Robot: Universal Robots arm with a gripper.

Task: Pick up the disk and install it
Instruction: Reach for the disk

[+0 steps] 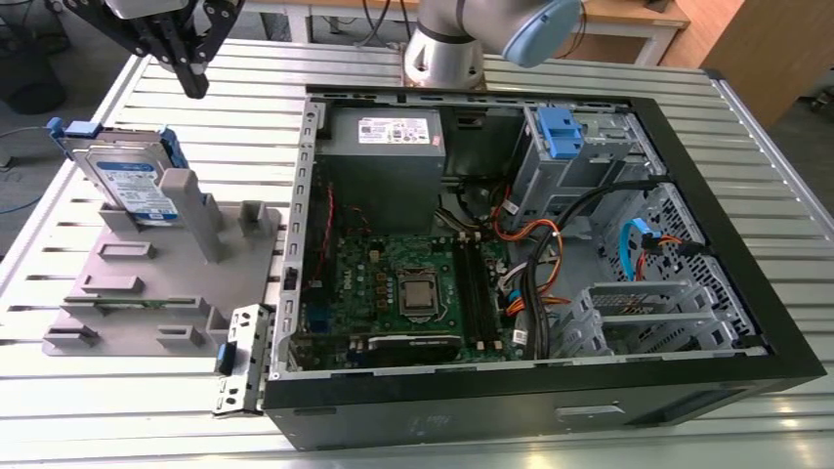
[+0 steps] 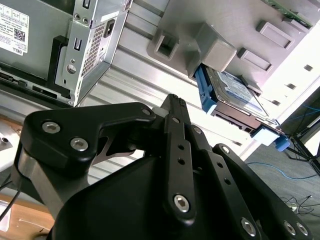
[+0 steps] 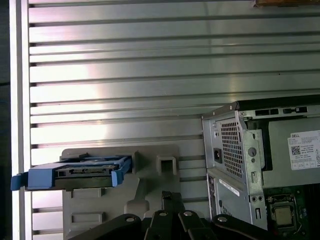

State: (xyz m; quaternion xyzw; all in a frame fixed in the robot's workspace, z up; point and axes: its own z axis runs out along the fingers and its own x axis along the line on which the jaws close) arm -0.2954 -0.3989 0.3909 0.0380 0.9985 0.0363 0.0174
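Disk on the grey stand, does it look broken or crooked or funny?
Nothing stands out. The disk stands on its edge in the grey holder, beside the open computer case. Its blue frame looks whole, and nothing around it looks spilled or bent.

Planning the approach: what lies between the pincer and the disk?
Nothing; in the exterior view, the stretch between pincer and disk is bare, slatted table behind it.
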